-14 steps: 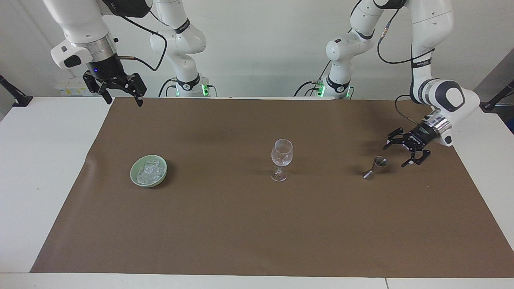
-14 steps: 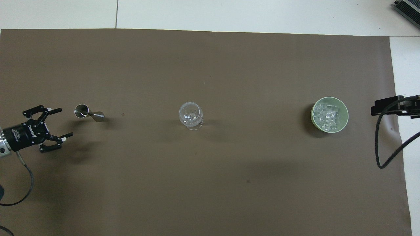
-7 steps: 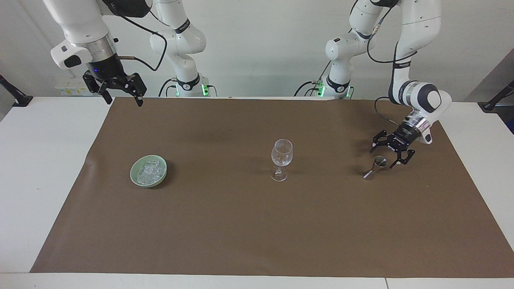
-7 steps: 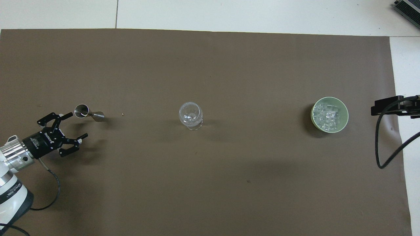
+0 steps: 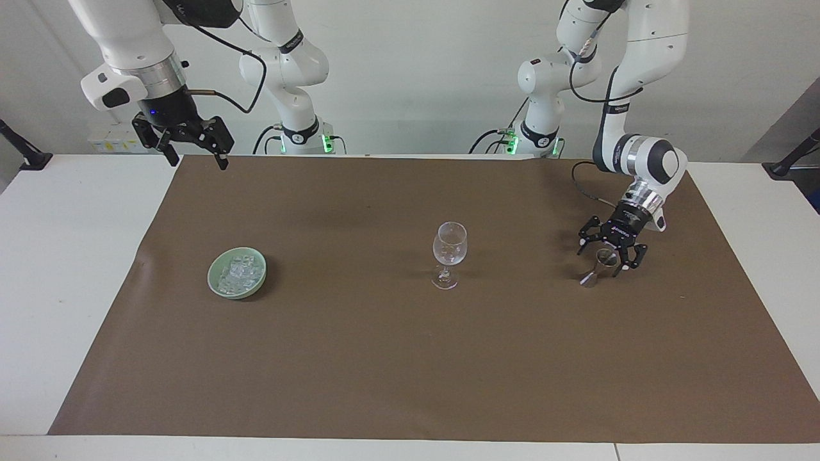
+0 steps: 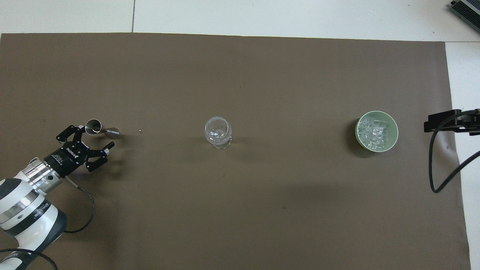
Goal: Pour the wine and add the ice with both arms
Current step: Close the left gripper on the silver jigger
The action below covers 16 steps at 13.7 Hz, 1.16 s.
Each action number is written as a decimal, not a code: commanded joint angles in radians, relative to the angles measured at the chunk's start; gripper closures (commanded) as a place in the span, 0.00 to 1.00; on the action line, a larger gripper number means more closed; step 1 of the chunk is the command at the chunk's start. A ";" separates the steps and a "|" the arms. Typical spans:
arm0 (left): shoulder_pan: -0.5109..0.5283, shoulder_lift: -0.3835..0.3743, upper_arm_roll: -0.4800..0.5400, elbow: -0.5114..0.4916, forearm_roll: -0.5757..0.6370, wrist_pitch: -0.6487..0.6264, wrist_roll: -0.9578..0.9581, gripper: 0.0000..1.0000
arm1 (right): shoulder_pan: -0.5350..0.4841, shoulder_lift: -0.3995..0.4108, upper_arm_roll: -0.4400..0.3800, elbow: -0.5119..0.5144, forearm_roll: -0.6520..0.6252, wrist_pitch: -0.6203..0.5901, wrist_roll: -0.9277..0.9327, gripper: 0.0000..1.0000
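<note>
Toward the left arm's end of the table, a small steel jigger is straddled by the left gripper, whose fingers are spread wide and hold nothing; the jigger is narrow-waisted and stands on a small foot, so it could be tipped or skidded across the brown mat if one finger were to meet it before the other; any wine in it would then be spilled, though whether it is filled cannot be told. The wine glass stands mid-table, well apart, and is thin-stemmed, so a careless pour could knock it. The ice lies heaped in a green bowl toward the right arm's end; the right gripper waits raised over the mat, fingers open and empty.
</note>
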<state>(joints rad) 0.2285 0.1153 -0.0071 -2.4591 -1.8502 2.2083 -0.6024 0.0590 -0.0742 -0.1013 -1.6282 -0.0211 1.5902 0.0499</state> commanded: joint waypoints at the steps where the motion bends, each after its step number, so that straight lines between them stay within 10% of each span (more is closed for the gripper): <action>1: -0.018 -0.029 0.012 -0.032 -0.055 0.036 0.018 0.00 | -0.002 0.004 0.000 0.005 0.003 -0.003 -0.025 0.00; 16: -0.069 -0.006 0.012 -0.004 -0.161 0.107 0.018 0.00 | -0.002 0.004 0.000 0.005 0.003 -0.003 -0.025 0.00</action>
<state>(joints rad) 0.1681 0.1154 -0.0002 -2.4625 -1.9874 2.2984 -0.5968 0.0590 -0.0742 -0.1013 -1.6282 -0.0211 1.5902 0.0499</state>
